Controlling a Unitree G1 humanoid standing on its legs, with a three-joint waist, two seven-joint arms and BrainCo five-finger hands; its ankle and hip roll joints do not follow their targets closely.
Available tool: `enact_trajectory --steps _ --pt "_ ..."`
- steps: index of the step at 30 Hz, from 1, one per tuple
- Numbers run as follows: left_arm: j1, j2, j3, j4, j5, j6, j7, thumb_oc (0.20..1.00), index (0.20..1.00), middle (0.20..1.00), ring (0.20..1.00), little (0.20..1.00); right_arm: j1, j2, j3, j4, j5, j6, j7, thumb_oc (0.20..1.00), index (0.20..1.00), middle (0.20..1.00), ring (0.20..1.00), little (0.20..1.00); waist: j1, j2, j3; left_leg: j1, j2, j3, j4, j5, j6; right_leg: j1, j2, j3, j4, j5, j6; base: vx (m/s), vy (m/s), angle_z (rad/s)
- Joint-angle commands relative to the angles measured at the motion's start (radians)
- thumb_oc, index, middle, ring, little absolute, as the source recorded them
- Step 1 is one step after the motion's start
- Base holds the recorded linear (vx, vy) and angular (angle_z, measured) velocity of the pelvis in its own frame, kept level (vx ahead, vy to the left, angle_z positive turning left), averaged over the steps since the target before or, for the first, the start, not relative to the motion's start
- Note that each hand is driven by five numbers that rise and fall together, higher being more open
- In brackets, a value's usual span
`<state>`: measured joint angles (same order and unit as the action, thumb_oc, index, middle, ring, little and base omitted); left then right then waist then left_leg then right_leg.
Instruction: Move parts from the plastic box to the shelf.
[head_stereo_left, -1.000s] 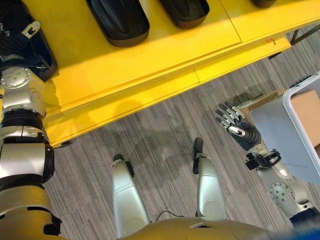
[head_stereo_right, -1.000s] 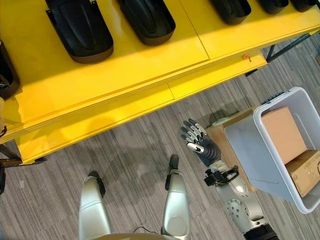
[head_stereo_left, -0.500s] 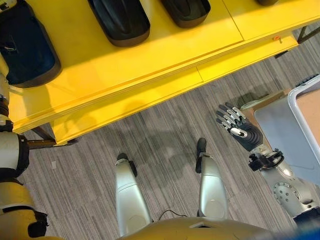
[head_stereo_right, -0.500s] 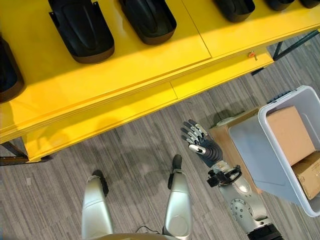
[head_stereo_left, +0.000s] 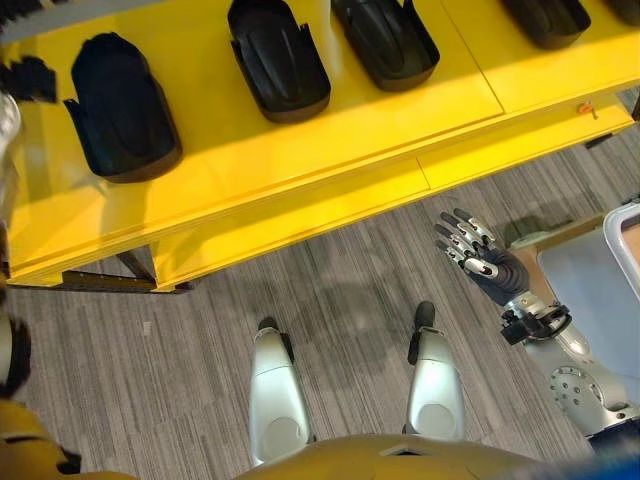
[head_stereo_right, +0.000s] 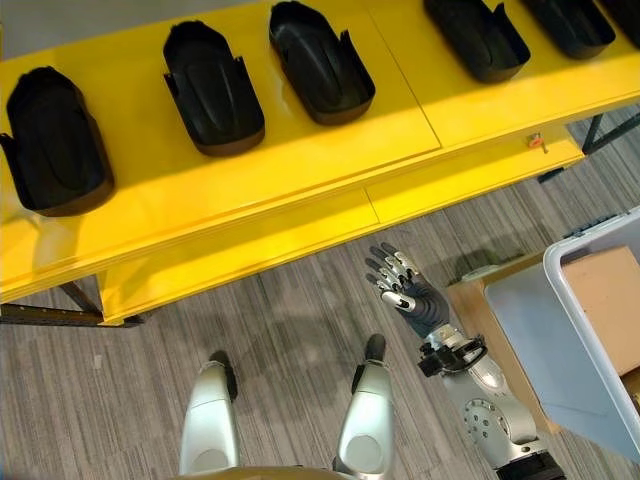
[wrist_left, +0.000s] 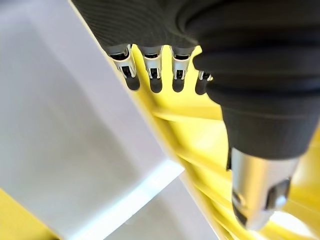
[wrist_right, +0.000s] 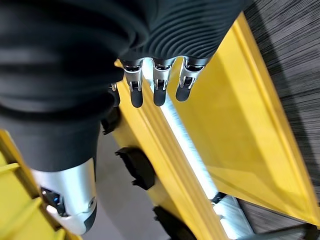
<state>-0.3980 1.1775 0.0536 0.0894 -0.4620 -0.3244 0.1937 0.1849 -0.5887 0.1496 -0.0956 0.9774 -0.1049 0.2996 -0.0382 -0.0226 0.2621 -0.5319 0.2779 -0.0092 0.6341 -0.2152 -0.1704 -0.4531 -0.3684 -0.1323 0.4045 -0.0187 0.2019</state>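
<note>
Right hand (head_stereo_right: 408, 296) hangs empty over the floor, fingers (head_stereo_right: 385, 270) spread, plastic box (head_stereo_right: 590, 330) just to its right, so it's the nearer hand. Left hand (wrist_left: 165, 35) also empty, fingers straight. Black parts (head_stereo_right: 212, 88) sit in a row on the yellow shelf (head_stereo_right: 300, 190), long axes pointing away.
</note>
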Motion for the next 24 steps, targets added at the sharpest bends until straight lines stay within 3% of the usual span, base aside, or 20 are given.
enact_trajectory --steps 1,6,10,15,20,24 --pt "-0.114 -0.04 0.039 0.137 -0.067 -0.056 -0.021 1.0 1.0 1.0 1.0 1.0 -0.042 -0.005 -0.04 -0.054 -0.026 -0.048 -0.009 1.0 1.0 1.0 1.0 1.0 -0.02 -0.002 -0.012 0.007 -0.058 0.056 -0.062 0.095 0.091 0.03 -0.024 0.006 0.088 -0.034 -0.047 0.04 -0.028 0.13" --pt "0.116 -0.243 0.106 -0.098 0.003 -0.063 -0.063 1.0 1.0 1.0 1.0 1.0 -0.052 0.025 -0.057 -0.077 -0.068 -0.054 -0.037 1.0 1.0 1.0 1.0 1.0 -0.01 -0.002 -0.02 0.175 -0.068 0.054 -0.163 0.117 0.076 0.214 -0.037 -0.047 0.017 -0.042 -0.039 0.11 -0.036 0.25" --pt "0.291 -0.397 0.147 -0.228 0.114 -0.058 -0.093 1.0 1.0 1.0 1.0 1.0 -0.04 0.068 -0.07 -0.08 -0.081 -0.053 -0.038 1.0 1.0 1.0 1.0 1.0 -0.001 -0.005 -0.072 0.289 -0.071 0.067 -0.264 0.136 0.074 0.325 -0.025 -0.089 -0.06 -0.043 -0.033 0.14 -0.046 0.05" --pt "0.351 -0.464 0.123 -0.267 0.17 -0.056 -0.11 1.0 1.0 1.0 1.0 1.0 -0.035 0.072 -0.071 -0.087 -0.089 -0.054 -0.038 1.0 1.0 1.0 1.0 1.0 -0.004 -0.005 -0.097 0.336 -0.07 0.078 -0.309 0.144 0.074 0.373 -0.019 -0.103 -0.097 -0.044 -0.031 0.08 -0.02 0.03" --pt "0.407 -0.558 0.039 -0.286 0.339 -0.048 -0.091 1.0 1.0 1.0 1.0 1.0 -0.024 0.083 -0.067 -0.094 -0.093 -0.056 -0.049 1.0 1.0 1.0 1.0 1.0 -0.015 -0.014 -0.128 0.405 -0.065 0.103 -0.345 0.139 0.076 0.426 -0.01 -0.11 -0.134 -0.047 -0.029 0.09 -0.026 -0.05" --pt "0.419 -0.571 -0.018 -0.25 0.448 -0.025 -0.074 1.0 1.0 1.0 1.0 1.0 -0.021 0.085 -0.065 -0.106 -0.092 -0.062 -0.058 1.0 1.0 1.0 1.0 1.0 -0.019 -0.02 -0.125 0.415 -0.061 0.108 -0.345 0.133 0.079 0.43 -0.005 -0.106 -0.135 -0.05 -0.029 0.03 -0.019 -0.06"
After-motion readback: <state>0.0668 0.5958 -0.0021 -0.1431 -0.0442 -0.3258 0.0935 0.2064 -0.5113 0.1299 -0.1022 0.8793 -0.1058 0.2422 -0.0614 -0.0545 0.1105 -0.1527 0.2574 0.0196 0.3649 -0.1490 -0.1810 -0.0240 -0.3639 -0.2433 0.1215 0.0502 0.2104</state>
